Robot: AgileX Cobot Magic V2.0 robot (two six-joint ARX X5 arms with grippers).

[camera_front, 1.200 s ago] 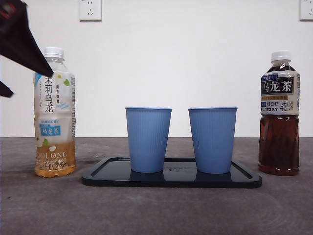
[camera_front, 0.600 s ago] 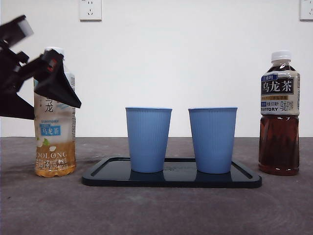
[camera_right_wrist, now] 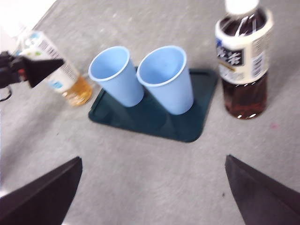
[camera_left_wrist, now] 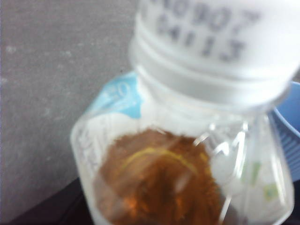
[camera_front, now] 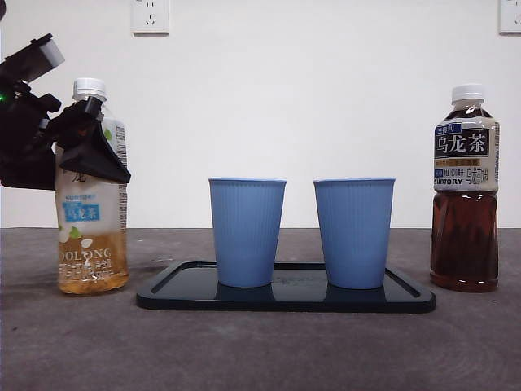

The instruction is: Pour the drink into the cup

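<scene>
A light oolong tea bottle (camera_front: 91, 244) with a white cap stands at the left of the table. It fills the left wrist view (camera_left_wrist: 159, 178). My left gripper (camera_front: 89, 155) is shut on its upper part, below the cap, and it also shows in the right wrist view (camera_right_wrist: 33, 70). Two blue cups (camera_front: 247, 232) (camera_front: 354, 232) stand upright and empty on a black tray (camera_front: 407, 297). A dark tea bottle (camera_front: 465, 195) stands capped at the right. My right gripper (camera_right_wrist: 154, 197) is open and empty, high above the table in front of the tray (camera_right_wrist: 187, 126).
White wall with two sockets behind the table. Grey tabletop (camera_front: 260, 350) lies bare in front of the tray and between the tray and each bottle.
My left gripper came down from the top left corner and closed around the light bottle's upper part. The bottle has shifted slightly. Cups, tray and dark bottle have not moved.
</scene>
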